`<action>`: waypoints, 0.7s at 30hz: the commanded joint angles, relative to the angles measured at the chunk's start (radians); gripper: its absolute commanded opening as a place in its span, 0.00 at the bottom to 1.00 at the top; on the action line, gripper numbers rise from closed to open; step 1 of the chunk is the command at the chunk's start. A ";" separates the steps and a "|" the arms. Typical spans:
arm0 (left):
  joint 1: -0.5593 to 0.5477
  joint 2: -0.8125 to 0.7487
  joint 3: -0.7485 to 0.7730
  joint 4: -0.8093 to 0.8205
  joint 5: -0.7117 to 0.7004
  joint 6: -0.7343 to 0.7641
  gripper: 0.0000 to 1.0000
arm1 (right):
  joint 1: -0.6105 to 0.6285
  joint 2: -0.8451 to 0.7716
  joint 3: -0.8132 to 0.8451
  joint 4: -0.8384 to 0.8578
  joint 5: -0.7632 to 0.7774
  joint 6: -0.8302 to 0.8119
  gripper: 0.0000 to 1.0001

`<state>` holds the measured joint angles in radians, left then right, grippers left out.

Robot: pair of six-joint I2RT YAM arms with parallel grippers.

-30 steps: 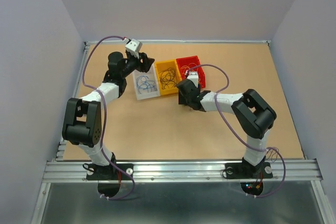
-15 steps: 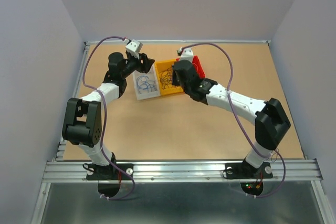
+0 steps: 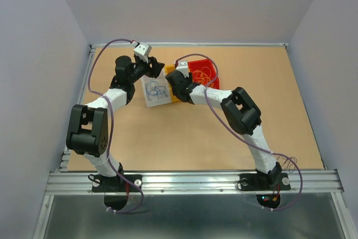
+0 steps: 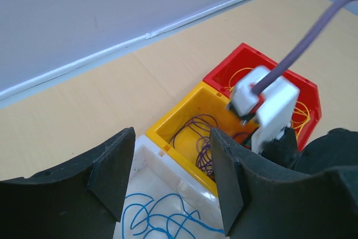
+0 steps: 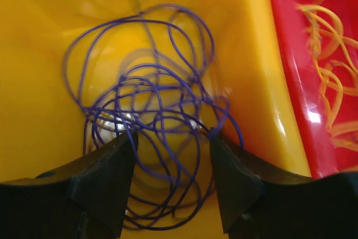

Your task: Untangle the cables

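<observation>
Now that right gripper (image 5: 173,145) is swung left over glossy yellow plastic bin (image 5: 39,43), jaws are spread, empty, above thin looped purple cables (image 5: 162,76); left gripper (image 4: 170,141) likewise spread, unmoved.

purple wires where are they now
Top view, far centre: purple wires lie in the yellow bin, between white bin and red bin, beneath the right fingers.

Quick count: three bins in a row, upper middle of the top view: one white bin (image 4: 146,148), one yellow bin (image 4: 168,117), one red bin (image 4: 224,62). Three wire colours, one per bin: blue cables (image 4: 159,215), purple cables (image 5: 151,138), yellow-orange cables (image 5: 330,99) (single strands too tangled to count). Two robot arms: left arm (image 3: 106,102), right arm (image 3: 240,110).
</observation>
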<state>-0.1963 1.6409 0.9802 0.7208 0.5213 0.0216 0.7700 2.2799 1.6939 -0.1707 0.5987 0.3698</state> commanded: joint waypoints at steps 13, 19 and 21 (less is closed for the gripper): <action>-0.009 -0.066 -0.015 0.052 -0.003 0.015 0.67 | -0.011 -0.773 -0.525 0.056 -0.056 0.020 1.00; -0.052 -0.087 -0.028 0.049 -0.007 0.046 0.67 | -0.012 -1.022 -0.695 0.046 0.045 0.063 0.87; -0.090 -0.107 -0.049 0.048 -0.029 0.078 0.67 | -0.012 -1.097 -0.743 0.048 0.067 0.070 0.87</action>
<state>-0.2279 1.6287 0.9661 0.7208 0.5034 0.0406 0.7597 1.2900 1.0241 -0.1215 0.5861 0.4126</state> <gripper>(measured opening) 0.673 0.876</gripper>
